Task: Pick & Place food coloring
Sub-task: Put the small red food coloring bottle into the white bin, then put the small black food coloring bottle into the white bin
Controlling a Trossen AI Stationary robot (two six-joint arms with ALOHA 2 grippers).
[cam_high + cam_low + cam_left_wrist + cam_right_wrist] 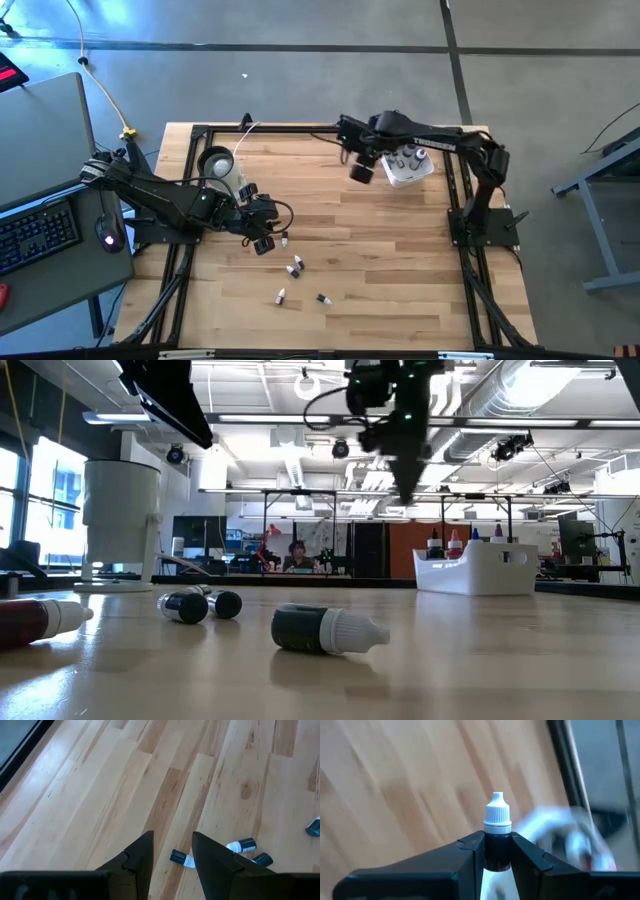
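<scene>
At the table's left, a white lamp (216,163) with a black ring is seen standing behind the left arm. The left gripper (264,240) is held well above the boards with its fingers spread apart and nothing between them; in its wrist view a slim dropper bottle (182,858) lies on the wood between the fingertips, not yet grasped. Further toward the middle, loose bottles (296,266) are scattered flat on the table, and two more are shown close together in the left wrist view. To the right, the right gripper (361,168) is raised just beside the white tub (400,179), its fingers clamped on a dark, white-tipped dropper (497,837) held upright. Several bottles (455,545) are already stood in the tub. The task is judged partly done: some bottles are placed, one is in transit, and at least four are left lying.
</scene>
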